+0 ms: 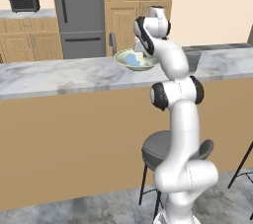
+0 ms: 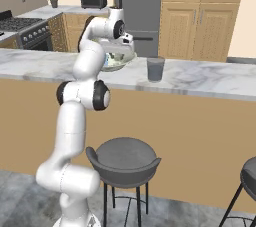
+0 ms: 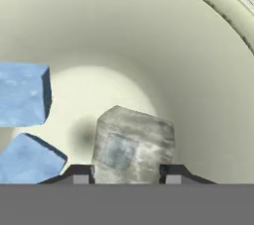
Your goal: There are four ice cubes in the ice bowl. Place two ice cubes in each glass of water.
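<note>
The hand is down in the ice bowl, its fingers squeezing one grey ice cube.

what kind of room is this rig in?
A home kitchen, by the look of it: marble counter with bar stool, grey fridge, wooden cabinets, a stove.
</note>
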